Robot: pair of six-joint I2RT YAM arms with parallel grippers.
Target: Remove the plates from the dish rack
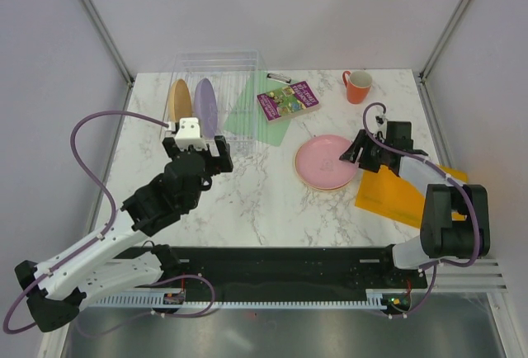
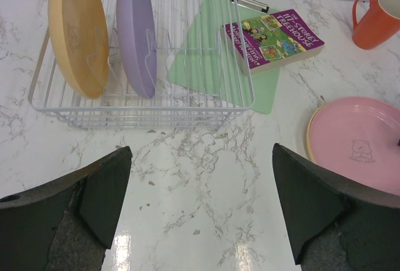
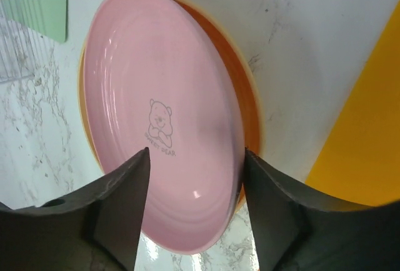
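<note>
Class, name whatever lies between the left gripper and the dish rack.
Only bare marble table: in the left wrist view, nothing sits between the left gripper and the dish rack.

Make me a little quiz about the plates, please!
1. True or false: the pink plate lies on top of an orange plate.
2. How many plates stand in the rack?
3. What colour is the mug? A orange, B green, C blue.

Key:
1. True.
2. Two: the yellow plate and the purple plate.
3. A.
</note>
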